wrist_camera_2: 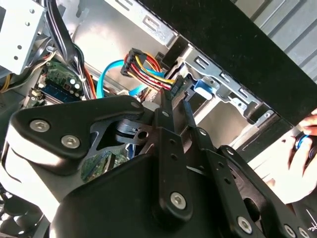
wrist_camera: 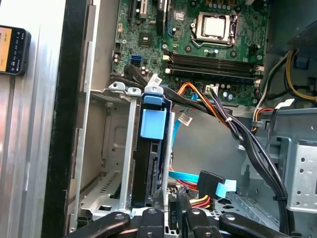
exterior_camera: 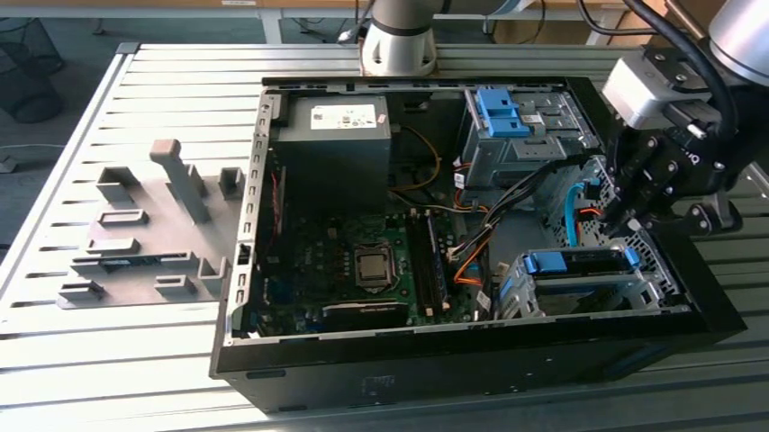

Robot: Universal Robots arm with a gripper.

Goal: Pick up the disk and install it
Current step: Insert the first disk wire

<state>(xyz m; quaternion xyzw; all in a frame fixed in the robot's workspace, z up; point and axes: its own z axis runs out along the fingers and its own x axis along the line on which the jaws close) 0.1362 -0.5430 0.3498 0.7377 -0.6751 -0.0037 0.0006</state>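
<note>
While the hand hovers, the disk sits caged (blue-framed).

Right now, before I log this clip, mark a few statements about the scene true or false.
1. The black computer case stands open on the slatted metal table, with the green motherboard exposed. True.
2. The silver disk in its blue plastic carrier lies on the table outside the case. False: it stands on edge in the silver metal drive cage inside the case.
3. The gripper hangs over the table, clear of the case. False: it reaches into the case at the drive cage, on the exterior view's right.
4. A large black box with a white sticker sits inside the case. True.
</note>
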